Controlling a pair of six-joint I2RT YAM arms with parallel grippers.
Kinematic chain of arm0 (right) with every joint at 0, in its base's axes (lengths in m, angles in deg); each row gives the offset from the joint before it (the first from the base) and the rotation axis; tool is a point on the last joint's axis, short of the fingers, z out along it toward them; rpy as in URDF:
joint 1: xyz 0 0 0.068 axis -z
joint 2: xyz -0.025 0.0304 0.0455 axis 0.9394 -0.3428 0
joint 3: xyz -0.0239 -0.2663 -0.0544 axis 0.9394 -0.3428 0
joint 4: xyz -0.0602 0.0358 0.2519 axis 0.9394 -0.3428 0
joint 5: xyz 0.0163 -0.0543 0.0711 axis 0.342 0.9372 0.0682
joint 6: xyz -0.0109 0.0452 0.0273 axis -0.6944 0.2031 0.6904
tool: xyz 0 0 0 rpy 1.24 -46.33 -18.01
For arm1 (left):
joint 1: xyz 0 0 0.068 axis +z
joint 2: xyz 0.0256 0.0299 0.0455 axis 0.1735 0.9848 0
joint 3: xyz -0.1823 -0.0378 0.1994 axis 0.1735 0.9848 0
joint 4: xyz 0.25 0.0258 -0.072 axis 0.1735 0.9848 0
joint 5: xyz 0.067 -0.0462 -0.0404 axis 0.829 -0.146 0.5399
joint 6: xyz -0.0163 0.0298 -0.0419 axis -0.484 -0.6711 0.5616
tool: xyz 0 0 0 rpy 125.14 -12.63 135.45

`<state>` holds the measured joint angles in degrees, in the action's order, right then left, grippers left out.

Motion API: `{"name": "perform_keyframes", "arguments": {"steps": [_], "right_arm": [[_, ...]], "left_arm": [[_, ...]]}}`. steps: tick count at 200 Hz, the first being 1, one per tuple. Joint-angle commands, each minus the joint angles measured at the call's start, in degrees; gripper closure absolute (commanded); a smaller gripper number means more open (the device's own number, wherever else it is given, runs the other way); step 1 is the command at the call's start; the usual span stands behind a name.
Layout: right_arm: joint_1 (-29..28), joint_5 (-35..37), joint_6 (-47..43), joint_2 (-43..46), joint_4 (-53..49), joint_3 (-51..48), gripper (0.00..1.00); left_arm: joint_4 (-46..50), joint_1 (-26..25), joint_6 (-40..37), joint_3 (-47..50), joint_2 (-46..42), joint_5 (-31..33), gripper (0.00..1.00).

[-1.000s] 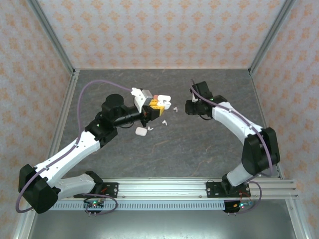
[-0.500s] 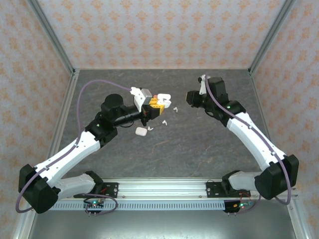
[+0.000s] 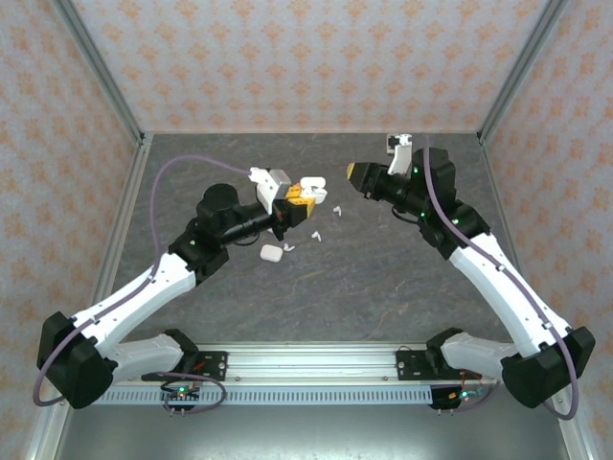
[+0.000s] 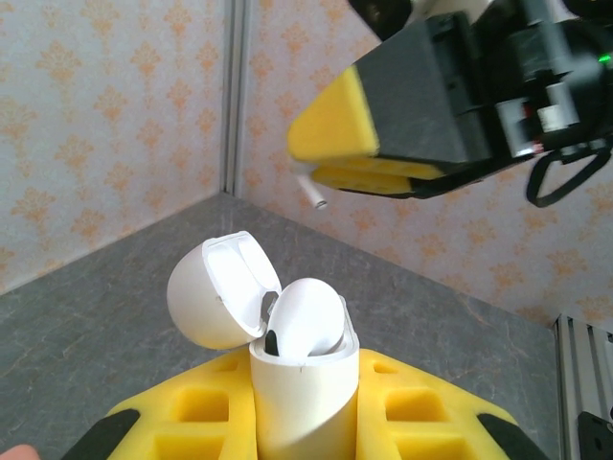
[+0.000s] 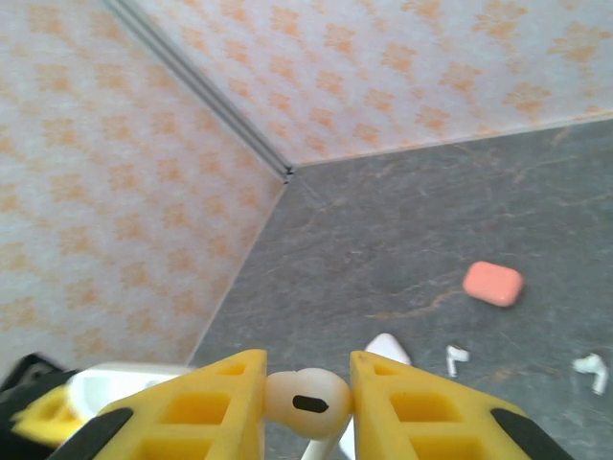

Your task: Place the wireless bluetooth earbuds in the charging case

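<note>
Two grips: right pincer (image 5: 306,385) nips a tiny, light, likely slippery earbud (image 5: 305,402) by its head; left pincer (image 4: 305,431) clamps the open case (image 4: 306,379) at its base.

The dark grey, stone-patterned desk (image 3: 383,287) carries a small white case (image 3: 271,253), with loose white earbuds (image 3: 316,234) scattered just beside and beyond it. A coral-pink case (image 5: 493,284) lies flat, two such earbuds near it.

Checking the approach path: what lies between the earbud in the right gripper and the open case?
Nothing, just open air. The left wrist view shows the earbud well apart from the case, with a bare gap between them.
</note>
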<state>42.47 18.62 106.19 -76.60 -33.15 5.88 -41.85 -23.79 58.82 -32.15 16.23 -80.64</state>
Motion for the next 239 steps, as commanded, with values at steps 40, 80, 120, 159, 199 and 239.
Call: {"name": "perform_keyframes", "arguments": {"steps": [40, 80, 120, 159, 199, 239], "right_arm": [[-8.7, 6.8, -1.7, 2.2, 7.7, -0.7, 0.74], [-10.9, 9.1, -3.2, 1.0, 7.4, -0.7, 0.74], [-11.6, 9.0, -3.4, -0.7, 7.2, -0.4, 0.74], [-11.8, 9.0, -3.4, -2.1, 7.0, -0.9, 0.74], [-11.9, 8.7, -3.5, -2.5, 6.7, -1.9, 0.74], [-11.8, 5.7, -3.9, -2.8, 4.6, -1.9, 0.74]], "left_arm": [[-4.4, -0.3, 1.3, 0.1, 1.2, 1.5, 1.0], [-4.4, -0.4, 1.7, 0.1, 1.4, 1.6, 1.0], [-4.6, -0.4, 1.9, 0.0, 1.1, 1.6, 1.0], [-4.6, -0.3, 2.0, 0.0, 0.7, 1.5, 1.0], [-4.7, -0.4, 2.1, 0.3, 0.1, 1.7, 1.0], [-5.0, -0.4, 2.1, 0.6, -0.3, 2.3, 1.0]]}}
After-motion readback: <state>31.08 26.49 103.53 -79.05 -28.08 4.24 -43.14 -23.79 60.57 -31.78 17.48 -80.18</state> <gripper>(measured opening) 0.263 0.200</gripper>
